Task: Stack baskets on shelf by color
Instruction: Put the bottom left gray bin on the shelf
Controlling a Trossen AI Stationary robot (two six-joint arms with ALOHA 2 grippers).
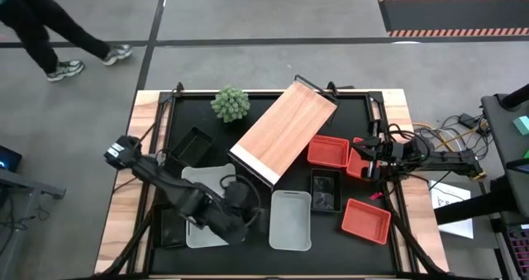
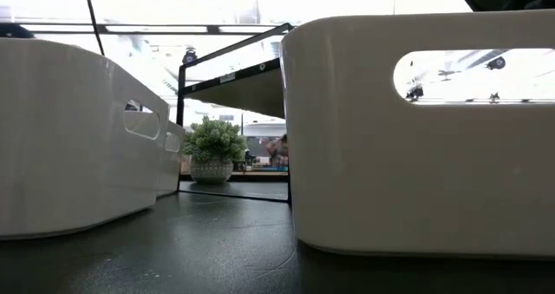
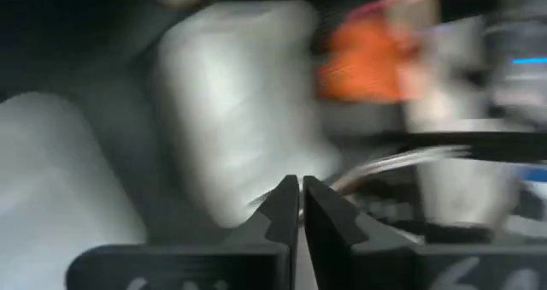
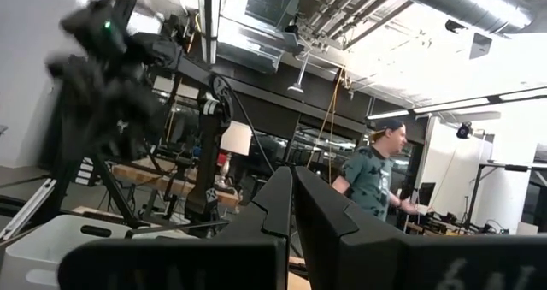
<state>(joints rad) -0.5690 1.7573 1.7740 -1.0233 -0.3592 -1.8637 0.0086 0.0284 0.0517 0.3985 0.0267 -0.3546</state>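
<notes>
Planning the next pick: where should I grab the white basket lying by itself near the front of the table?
Probably pinch a long side wall of the white basket from straight above: it lies open side up, clear of the neighbouring black basket, so its rim is exposed all round. The left gripper is nearest.

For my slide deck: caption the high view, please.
Empty wooden shelf lies askew among scattered baskets; left tool hovers over a white one.
</notes>
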